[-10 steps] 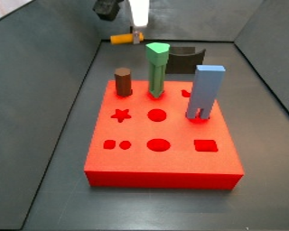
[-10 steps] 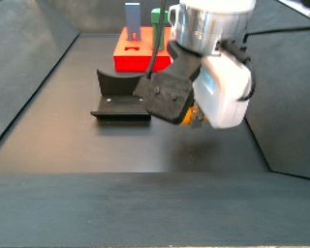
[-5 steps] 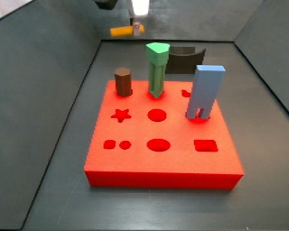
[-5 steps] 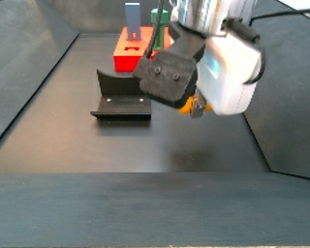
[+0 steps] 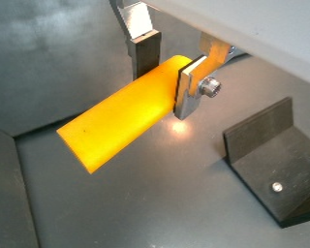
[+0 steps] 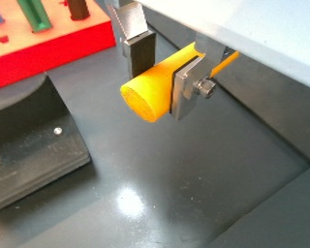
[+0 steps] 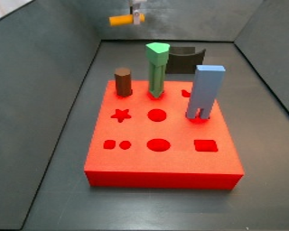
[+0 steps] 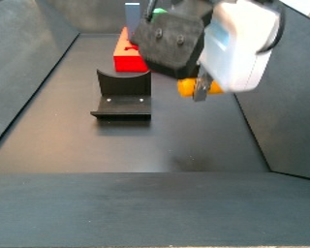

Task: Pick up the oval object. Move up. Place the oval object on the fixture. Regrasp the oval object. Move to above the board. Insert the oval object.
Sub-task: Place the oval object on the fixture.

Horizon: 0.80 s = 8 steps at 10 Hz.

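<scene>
The claw [image 5: 169,76] grips the peg [image 5: 119,124] tight, high over the floor near the fixture [image 8: 121,95]. I think it should lower slowly and lay the peg level in the fixture's dip.

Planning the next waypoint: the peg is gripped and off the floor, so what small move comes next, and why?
Probably carry it sideways toward the fixture. The gripper is shut on the oval object, held level in the air, and the fixture's cradle sits bare off to one side.
</scene>
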Motion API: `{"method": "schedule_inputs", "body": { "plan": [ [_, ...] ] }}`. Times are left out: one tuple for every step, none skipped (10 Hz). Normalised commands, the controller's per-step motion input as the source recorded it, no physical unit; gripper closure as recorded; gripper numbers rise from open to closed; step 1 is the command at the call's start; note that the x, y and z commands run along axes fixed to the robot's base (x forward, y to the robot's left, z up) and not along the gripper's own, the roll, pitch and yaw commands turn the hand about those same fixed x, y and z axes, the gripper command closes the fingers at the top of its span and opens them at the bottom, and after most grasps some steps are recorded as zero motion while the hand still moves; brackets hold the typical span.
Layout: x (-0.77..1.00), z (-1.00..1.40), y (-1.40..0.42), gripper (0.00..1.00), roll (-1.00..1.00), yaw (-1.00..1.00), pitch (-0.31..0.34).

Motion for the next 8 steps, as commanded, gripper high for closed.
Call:
{"method": "schedule_inputs", "body": {
  "plan": [
    [-0.03, 1.0, -0.01, 1.0, 0.1, 0.02, 0.117],
    [-0.03, 0.93, -0.01, 1.0, 0.09, 0.02, 0.104],
    [-0.03, 0.85, 0.0, 1.0, 0.08, 0.02, 0.102],
    [-0.02, 0.64, 0.0, 1.0, 0.07, 0.01, 0.099],
    [-0.02, 0.55, 0.0, 1.0, 0.07, 0.02, 0.104],
    [-0.01, 0.38, 0.0, 1.0, 0.08, 0.01, 0.112],
    [-0.01, 0.29, 0.0, 1.0, 0.08, 0.01, 0.116],
    [1.0, -0.11, -0.81, 1.0, -0.04, 1.0, 0.086]
  ]
}}
